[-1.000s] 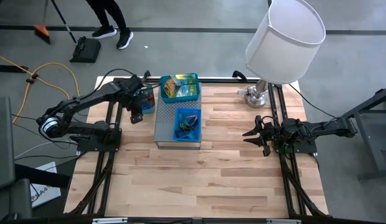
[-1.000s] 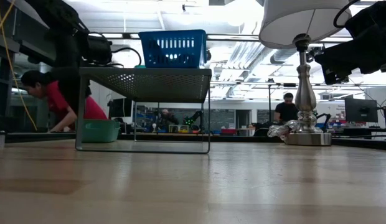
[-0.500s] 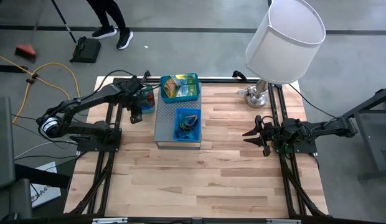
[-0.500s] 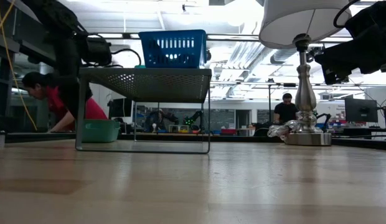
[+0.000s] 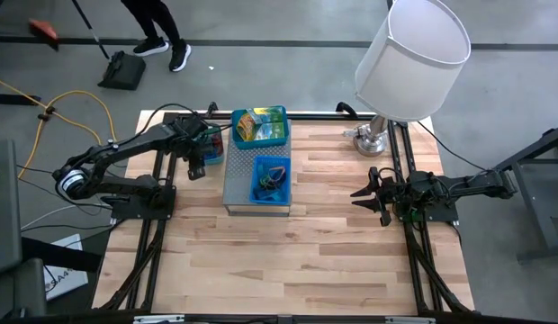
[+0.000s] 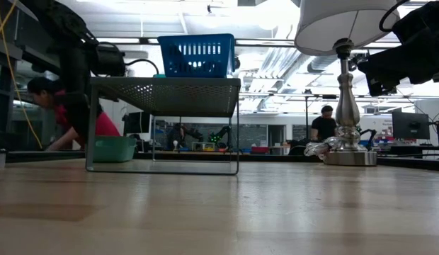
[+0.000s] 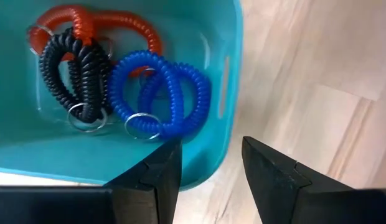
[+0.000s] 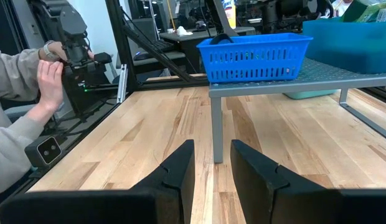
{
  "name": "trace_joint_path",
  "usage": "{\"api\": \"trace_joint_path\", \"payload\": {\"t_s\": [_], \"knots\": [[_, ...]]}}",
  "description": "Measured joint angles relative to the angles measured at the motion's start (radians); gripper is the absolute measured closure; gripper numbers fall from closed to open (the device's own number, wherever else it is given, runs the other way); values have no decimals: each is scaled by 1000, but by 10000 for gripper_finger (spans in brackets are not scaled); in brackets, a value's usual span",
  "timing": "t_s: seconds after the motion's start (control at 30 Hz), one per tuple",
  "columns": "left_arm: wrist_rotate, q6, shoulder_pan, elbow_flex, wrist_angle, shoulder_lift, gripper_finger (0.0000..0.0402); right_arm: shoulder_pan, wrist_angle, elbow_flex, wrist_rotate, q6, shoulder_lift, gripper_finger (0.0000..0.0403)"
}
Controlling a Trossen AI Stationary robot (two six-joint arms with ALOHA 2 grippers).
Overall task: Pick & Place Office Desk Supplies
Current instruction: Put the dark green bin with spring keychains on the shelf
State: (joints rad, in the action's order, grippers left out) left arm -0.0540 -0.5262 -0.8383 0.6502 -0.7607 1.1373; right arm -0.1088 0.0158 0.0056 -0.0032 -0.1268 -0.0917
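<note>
A teal bin (image 7: 230,93) stands on the table left of the grey perforated shelf (image 5: 238,184). In it lie a red coil (image 7: 112,22), a black coil (image 7: 75,74) and a blue coil (image 7: 162,93), all three of them with metal rings. My left gripper (image 7: 211,165) hangs open above the bin's near rim, pointing steeply down, one finger over the inside and one over the table; in the high view my left gripper (image 5: 196,166) is beside the shelf. My right gripper (image 5: 360,193) waits level and open at the table's right, holding nothing.
On the shelf stand a blue basket (image 5: 271,180) with small items and a teal bin of yellow-green packets (image 5: 259,126). A lamp with a white shade (image 5: 409,54) stands at the far right. A person's hand (image 8: 50,81) works beside the table.
My left gripper has tipped a little over the teal bin and stays open. The coils lie as before.
</note>
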Motion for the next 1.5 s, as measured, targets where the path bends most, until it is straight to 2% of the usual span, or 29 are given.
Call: {"api": "trace_joint_path", "payload": {"t_s": [0.4, 0.53, 0.77, 0.93, 1.17, 1.5], "knots": [[5, -3, 0, 0, 37, 72, 249, 0, 0, 0, 0, 0, 0, 311], [5, 0, 0, 0, 37, 71, 286, 0, 0, 0, 0, 0, 0, 311], [5, 1, 0, 0, 35, 71, 385, 0, 0, 0, 0, 0, 0, 311], [8, 8, 0, 0, 34, 67, 398, 0, 0, 0, 0, 0, 0, 311], [31, 7, 0, 11, 19, -43, 400, 0, 0, 0, 0, 0, 0, 311], [61, 3, 32, 131, -101, -252, 401, 0, 0, 0, 0, 0, 0, 311]]}}
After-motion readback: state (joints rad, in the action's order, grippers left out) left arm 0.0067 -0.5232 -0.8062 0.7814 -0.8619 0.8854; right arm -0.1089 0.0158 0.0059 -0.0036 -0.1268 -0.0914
